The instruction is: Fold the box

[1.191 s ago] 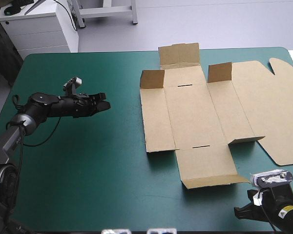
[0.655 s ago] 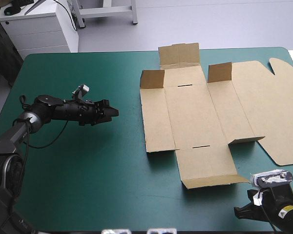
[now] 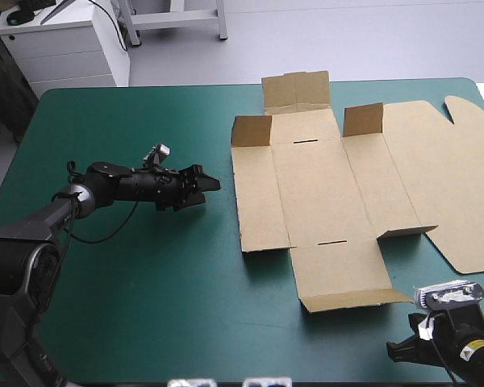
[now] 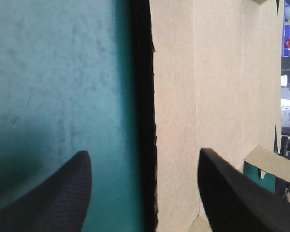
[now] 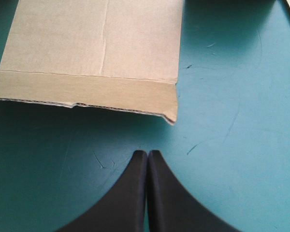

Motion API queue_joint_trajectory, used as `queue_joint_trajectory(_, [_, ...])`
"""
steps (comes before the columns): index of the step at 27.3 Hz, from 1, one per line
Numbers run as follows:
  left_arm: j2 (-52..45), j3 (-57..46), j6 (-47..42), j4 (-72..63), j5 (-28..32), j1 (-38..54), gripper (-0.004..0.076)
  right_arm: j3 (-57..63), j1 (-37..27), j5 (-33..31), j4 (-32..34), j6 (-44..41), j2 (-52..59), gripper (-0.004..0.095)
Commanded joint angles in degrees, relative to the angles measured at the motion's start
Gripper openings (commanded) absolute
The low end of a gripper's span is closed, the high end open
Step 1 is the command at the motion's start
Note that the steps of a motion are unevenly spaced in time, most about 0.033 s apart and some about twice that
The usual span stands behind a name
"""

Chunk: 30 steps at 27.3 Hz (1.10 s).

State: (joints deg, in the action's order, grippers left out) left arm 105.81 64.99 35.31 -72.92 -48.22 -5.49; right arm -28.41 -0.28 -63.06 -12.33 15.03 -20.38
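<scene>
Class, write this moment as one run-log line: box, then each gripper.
box: flat on teal-green cover, corner flaps raised | left gripper: open, short of box's left edge | right gripper: shut, short of box's near flap

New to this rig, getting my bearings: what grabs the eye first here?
A flat cut sheet of brown board, the box, sprawls over the right half of the teal-green table cover, small flaps raised. The left gripper, open, points at its left edge; the right gripper, shut, sits by its near flap.
</scene>
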Motion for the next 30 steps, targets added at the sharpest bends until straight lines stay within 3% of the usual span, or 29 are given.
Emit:
queue_joint_trajectory(1, [-0.94,1.66,3.35,-8.19,-0.96,-0.79,0.0456,-1.59,0.25,2.84,-0.65,0.51,-0.55,-0.0019])
queue_joint_trajectory(30, [12.08,11.50,5.59,-11.65,-0.67,-10.21,0.0456,-1.59,0.25,2.84,-0.35,0.51,-0.55,-0.0019])
